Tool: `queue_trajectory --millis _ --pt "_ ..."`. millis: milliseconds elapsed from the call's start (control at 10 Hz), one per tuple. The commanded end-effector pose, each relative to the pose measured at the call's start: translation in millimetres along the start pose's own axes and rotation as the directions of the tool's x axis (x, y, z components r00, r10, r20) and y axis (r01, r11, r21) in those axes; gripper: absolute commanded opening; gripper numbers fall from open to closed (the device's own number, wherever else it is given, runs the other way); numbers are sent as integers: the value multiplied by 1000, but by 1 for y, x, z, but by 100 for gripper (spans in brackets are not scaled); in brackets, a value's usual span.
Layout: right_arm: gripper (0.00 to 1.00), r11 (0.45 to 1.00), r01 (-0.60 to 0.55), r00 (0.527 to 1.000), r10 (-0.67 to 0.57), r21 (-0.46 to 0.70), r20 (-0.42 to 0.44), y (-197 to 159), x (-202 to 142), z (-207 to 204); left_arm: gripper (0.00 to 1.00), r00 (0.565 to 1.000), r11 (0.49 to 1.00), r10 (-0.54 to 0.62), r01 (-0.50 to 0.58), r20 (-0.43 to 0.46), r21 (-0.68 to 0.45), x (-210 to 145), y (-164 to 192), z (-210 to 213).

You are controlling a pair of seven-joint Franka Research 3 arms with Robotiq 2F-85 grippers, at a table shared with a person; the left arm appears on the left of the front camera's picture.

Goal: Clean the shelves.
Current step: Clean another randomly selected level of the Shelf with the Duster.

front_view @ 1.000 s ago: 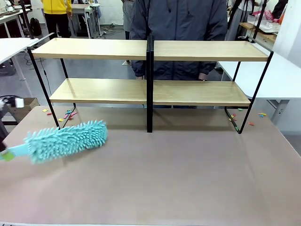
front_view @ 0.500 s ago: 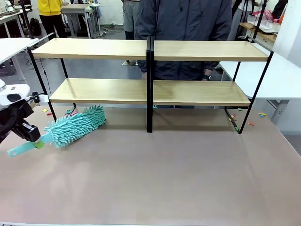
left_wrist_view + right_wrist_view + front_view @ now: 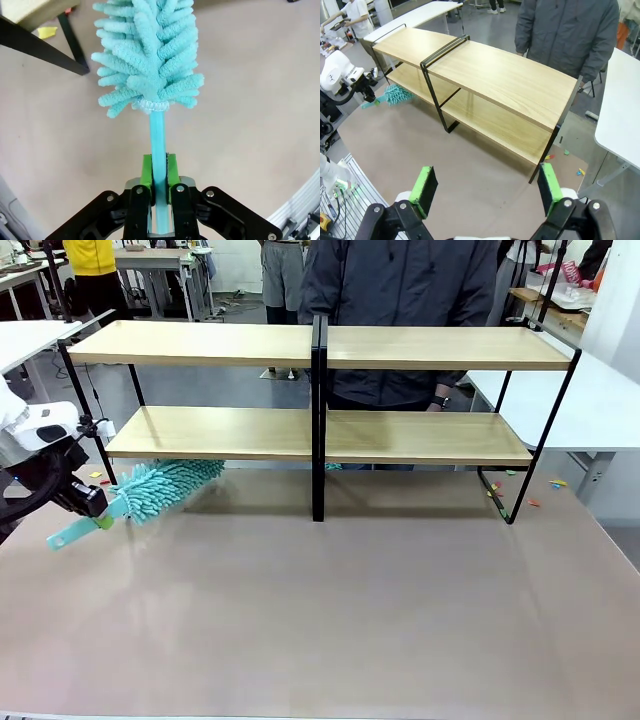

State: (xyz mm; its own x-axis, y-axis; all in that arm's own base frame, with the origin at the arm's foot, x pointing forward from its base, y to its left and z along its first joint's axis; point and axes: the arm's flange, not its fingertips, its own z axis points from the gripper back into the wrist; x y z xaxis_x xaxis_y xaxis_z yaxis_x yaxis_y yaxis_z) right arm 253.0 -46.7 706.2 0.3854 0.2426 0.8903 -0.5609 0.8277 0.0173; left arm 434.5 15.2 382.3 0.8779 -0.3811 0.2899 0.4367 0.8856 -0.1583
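Left gripper [image 3: 97, 510] [image 3: 160, 167] is clamped on the teal handle of a microfiber duster [image 3: 170, 483] [image 3: 150, 50]. In the left wrist view both green pads [image 3: 146, 170] press flat on the handle from either side, well below the fluffy head, and the handle's tail runs on back between the fingers. From the front, that tail pokes out behind the gripper toward lower left.

- Left arm comes in low from the picture's left edge, white wrist link [image 3: 45, 425] above the black gripper body. Fingers point right and down toward the table, while the duster sits slanted, head higher than tail.
- Duster head is tucked under the left half of the lower board, beside the left slanted leg, just above the table [image 3: 350, 620]. Can't tell whether the fibres touch the board's underside.
- Right gripper [image 3: 485, 185] is held high over the table looking down on the rack, with its pads [image 3: 426, 187] spread wide and nothing between them.
- Shelves [image 3: 420, 348] [image 3: 510, 80] stand across the far half of the table, all four boards bare. The right wrist view also picks up the duster [image 3: 395, 94] at their left end.
- Person [image 3: 400, 280] in a dark jacket stands right behind the rack, hands down behind the boards.
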Motion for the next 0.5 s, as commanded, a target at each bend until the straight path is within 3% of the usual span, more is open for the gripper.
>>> queue_trajectory --millis 0,200,400 --pt "100 1000 -1 1000 1 7 8 1 1 0 0 999 999 38 -37 -27 15 -4 -11 -9" --pt "100 1000 -1 1000 1 7 8 1 1 0 0 990 998 59 -55 -124 40 -4 -22 -9" --pt "100 1000 -1 1000 1 7 8 1 1 0 0 979 984 111 -84 -172 155 -4 -41 -4"
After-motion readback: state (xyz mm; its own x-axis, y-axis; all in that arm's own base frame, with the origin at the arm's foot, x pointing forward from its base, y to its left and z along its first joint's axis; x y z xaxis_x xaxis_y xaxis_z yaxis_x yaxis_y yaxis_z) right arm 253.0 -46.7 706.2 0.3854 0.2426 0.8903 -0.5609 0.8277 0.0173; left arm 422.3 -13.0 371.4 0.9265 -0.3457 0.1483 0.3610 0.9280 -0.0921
